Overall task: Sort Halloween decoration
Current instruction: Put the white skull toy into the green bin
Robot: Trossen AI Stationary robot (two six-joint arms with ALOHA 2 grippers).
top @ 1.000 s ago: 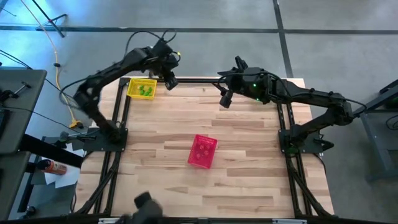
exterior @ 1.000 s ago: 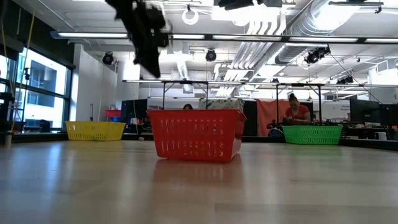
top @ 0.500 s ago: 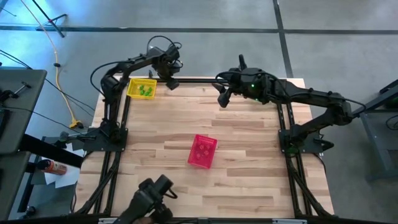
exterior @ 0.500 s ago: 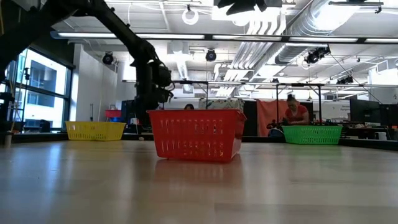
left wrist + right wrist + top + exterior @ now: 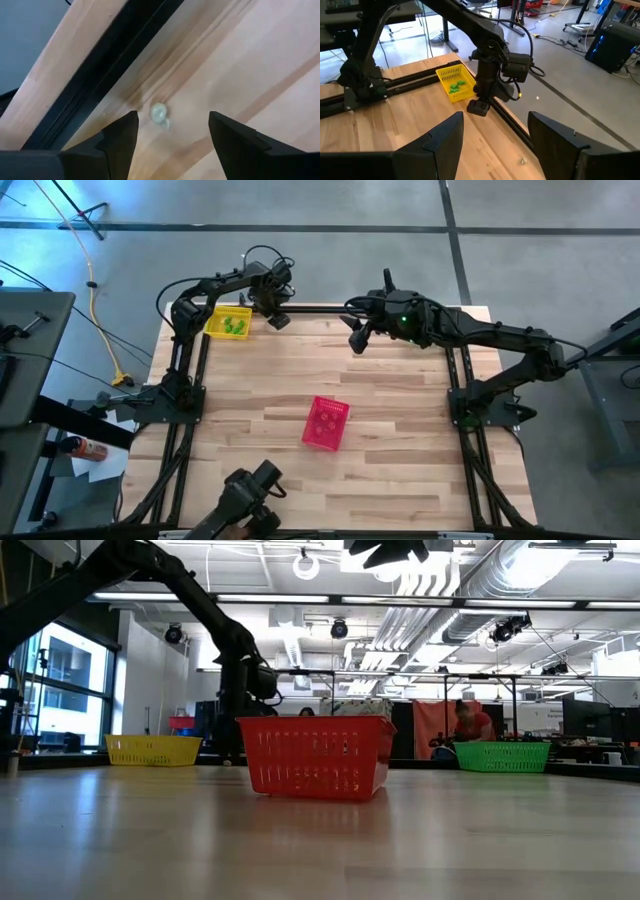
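My left gripper (image 5: 277, 320) points down at the table's far edge, just right of the yellow basket (image 5: 228, 322), which holds green trinkets (image 5: 235, 326). In the left wrist view it (image 5: 172, 120) is open, and a tiny pale trinket (image 5: 159, 114) lies on the wood between its fingers, untouched. My right gripper (image 5: 357, 340) hangs open in the air over the far middle of the table, with nothing between its fingers (image 5: 495, 120). A pink-red basket (image 5: 326, 422) stands on the table's middle.
A black frame rail (image 5: 115, 60) runs along the far edge, close beside the trinket. A green basket (image 5: 502, 756) shows at the far right in the low view. A dark device (image 5: 250, 492) sits at the near edge. Bare wood surrounds the pink-red basket.
My left gripper has sunk from high above the table down to the wood beside the yellow basket, moving a little toward the far edge and tipping to point down. The baskets have stayed in place.
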